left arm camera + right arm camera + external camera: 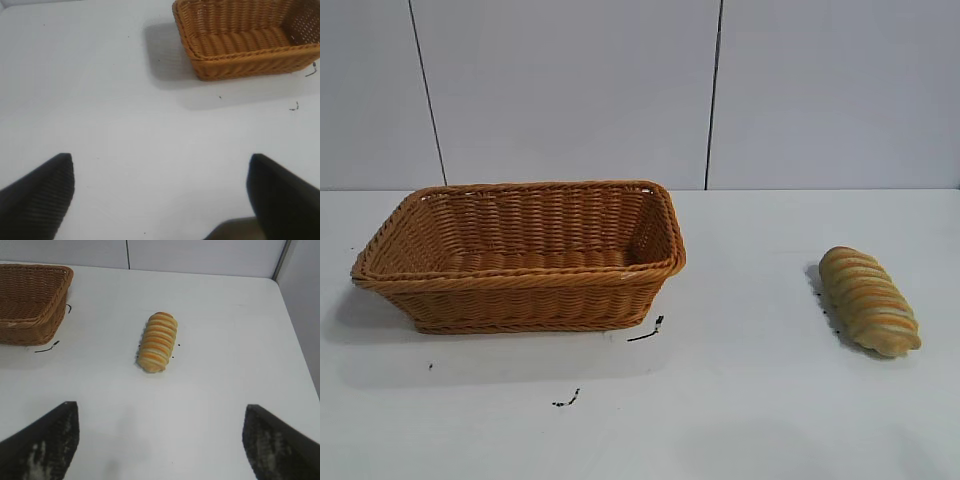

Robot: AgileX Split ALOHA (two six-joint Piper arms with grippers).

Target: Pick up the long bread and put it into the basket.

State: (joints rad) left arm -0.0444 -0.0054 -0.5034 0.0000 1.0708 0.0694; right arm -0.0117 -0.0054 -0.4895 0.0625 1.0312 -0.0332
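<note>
The long bread (869,299), a golden-tan loaf with pale yellow and orange-brown stripes, lies on the white table at the right. It also shows in the right wrist view (157,341). The orange-brown wicker basket (520,285) stands at the left and is empty; it also shows in the left wrist view (240,62) and the right wrist view (30,320). My right gripper (160,412) is open and empty, well short of the bread. My left gripper (161,165) is open and empty, away from the basket. Neither gripper shows in the exterior view.
Small black marks (646,331) lie on the table in front of the basket, with another mark (566,399) nearer the front. The table's right edge (295,335) and a grey wall run well to the right of the bread.
</note>
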